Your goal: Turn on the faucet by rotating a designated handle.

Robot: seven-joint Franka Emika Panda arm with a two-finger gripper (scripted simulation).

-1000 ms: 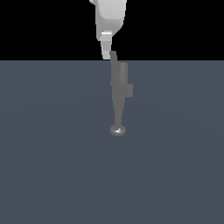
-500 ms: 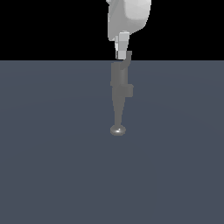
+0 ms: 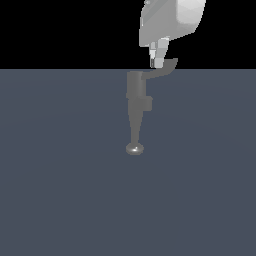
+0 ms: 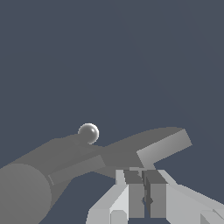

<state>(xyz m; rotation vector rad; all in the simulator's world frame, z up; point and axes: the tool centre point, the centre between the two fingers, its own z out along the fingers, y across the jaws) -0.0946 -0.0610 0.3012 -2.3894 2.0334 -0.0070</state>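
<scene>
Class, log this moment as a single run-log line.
gripper: shut, at handle | handle: points to exterior view's right | faucet: spout toward camera

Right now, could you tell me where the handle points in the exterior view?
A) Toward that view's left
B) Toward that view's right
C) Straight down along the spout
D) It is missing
B: the handle sticks out from the top of the faucet toward the exterior view's right, just under the end effector.

I'm looking at a bare simulated scene, no real room: flat slate-grey floor (image 3: 60, 190), black void behind, and an untextured matte grey faucet (image 3: 136, 102) standing alone.
</scene>
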